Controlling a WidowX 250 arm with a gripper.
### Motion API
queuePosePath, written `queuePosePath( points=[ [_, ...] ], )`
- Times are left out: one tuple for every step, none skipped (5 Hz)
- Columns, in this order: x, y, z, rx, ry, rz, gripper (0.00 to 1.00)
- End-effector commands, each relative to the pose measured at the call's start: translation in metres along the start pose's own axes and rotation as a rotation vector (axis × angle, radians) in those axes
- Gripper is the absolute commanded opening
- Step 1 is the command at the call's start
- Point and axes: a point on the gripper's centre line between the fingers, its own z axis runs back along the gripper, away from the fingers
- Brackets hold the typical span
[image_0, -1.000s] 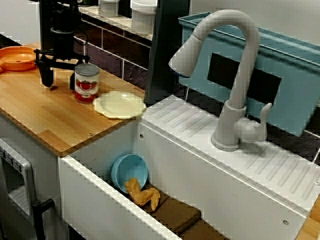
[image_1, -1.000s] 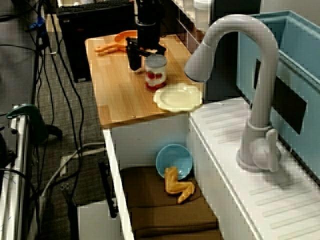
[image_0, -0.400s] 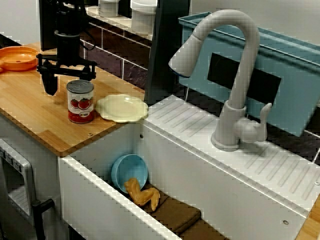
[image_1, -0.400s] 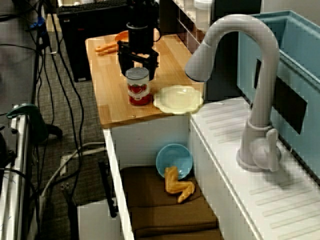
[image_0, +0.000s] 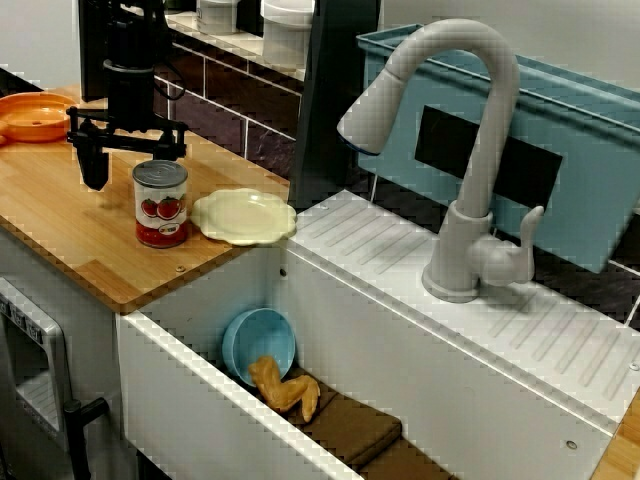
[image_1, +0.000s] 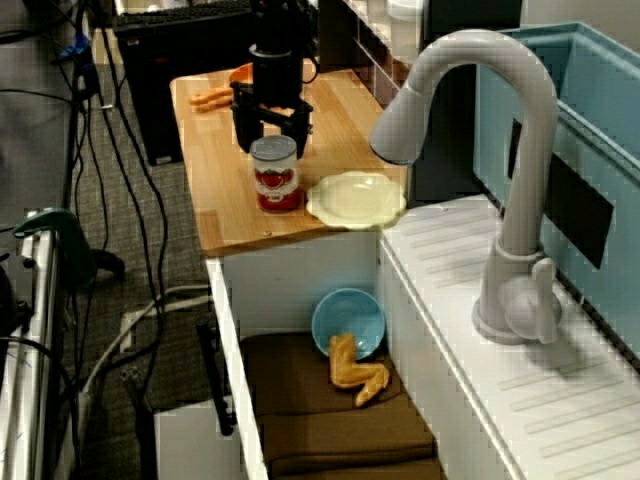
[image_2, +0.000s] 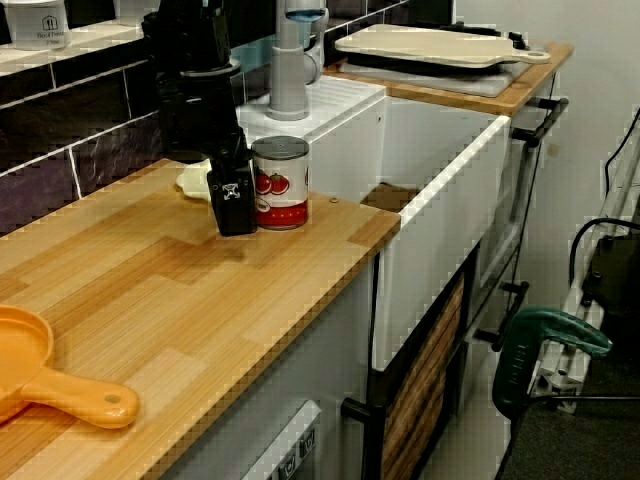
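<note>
A tin can (image_0: 161, 204) with a red tomato label stands upright on the wooden counter (image_0: 70, 235), near its front edge. My black gripper (image_0: 135, 158) hangs open just behind and left of the can. One finger (image_2: 232, 195) stands close beside the can (image_2: 280, 183) in the view from the counter's end. From above, the can (image_1: 276, 174) sits in front of the gap of the gripper (image_1: 270, 130), and nothing is between the fingers. A pale yellow plate (image_0: 245, 215) lies right of the can.
An orange pan (image_0: 35, 115) lies at the counter's far left. The white sink (image_0: 200, 400) holds a blue bowl (image_0: 262, 342), a yellow-brown food piece (image_0: 285, 388) and a brown cloth (image_1: 330, 430). A grey faucet (image_0: 470, 150) and a teal bin (image_0: 560, 150) stand to the right.
The can has shifted toward the counter's front edge, away from the wall. The gripper stayed open, kept about the same height and drew slightly left.
</note>
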Motion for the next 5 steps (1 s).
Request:
queuePosePath(
  points=[
    [-0.011, 0.012, 0.038, -0.027, -0.061, -0.018, 1.0],
    [-0.015, 0.013, 0.037, -0.022, -0.06, -0.022, 1.0],
    [-0.012, 0.015, 0.035, -0.017, -0.065, -0.025, 1.0],
    [0.017, 0.029, 0.032, -0.028, -0.048, -0.186, 1.0],
    [0.045, 0.042, 0.034, -0.091, -0.13, -0.411, 1.0]
  ],
)
